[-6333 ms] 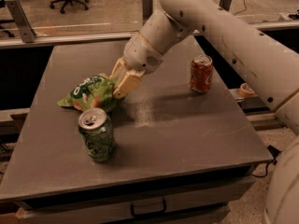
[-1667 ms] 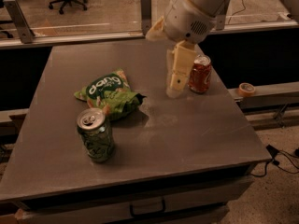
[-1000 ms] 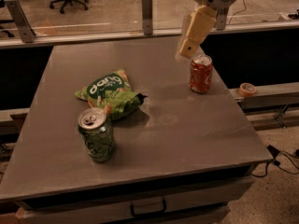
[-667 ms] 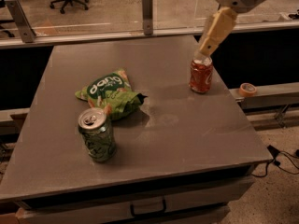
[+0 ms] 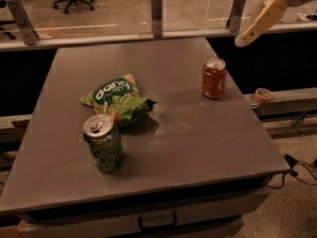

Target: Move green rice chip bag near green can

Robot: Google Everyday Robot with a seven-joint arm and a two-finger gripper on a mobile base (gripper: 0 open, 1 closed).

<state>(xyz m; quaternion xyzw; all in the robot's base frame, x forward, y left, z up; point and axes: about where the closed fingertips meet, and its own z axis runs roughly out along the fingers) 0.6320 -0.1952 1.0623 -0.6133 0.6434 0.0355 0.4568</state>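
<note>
The green rice chip bag [image 5: 117, 99] lies flat on the grey table [image 5: 198, 143], left of centre, with its white "dang" lettering facing up. The green can [image 5: 102, 143] stands upright just in front of it, its top close to the bag's near edge. My gripper [image 5: 243, 38] is high at the upper right, beyond the table's right edge, far from the bag and holding nothing.
An orange-red can [image 5: 213, 78] stands upright at the table's right side. A roll of tape [image 5: 263, 94] sits on a ledge to the right. A glass barrier with metal posts [image 5: 156, 14] runs behind the table. A drawer handle [image 5: 157, 220] is below the front edge.
The arm has let go of the bag, risen and swung away to the upper right. The bag and both cans have stayed still in the recent frames.
</note>
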